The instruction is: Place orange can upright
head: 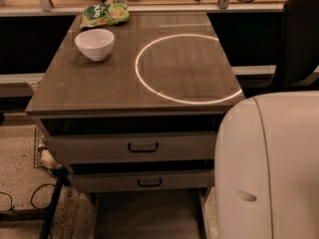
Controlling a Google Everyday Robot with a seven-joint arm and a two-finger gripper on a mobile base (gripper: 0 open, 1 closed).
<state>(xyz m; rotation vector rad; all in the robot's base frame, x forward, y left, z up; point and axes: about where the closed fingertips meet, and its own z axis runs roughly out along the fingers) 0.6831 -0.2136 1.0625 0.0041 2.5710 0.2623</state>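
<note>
The orange can is at the top edge of the view, right of the middle; no can shows on the table. The gripper is out of view. Only the white shell of my arm (269, 168) shows, filling the lower right corner. The brown table top (99, 83) carries a white ring mark (185, 67) right of its middle.
A white bowl (94, 43) stands at the table's back left, with a green snack bag (104, 14) behind it at the back edge. Two drawers with dark handles (143, 147) sit under the top. A dark chair (299, 39) stands at the right. Cables lie on the floor at the left.
</note>
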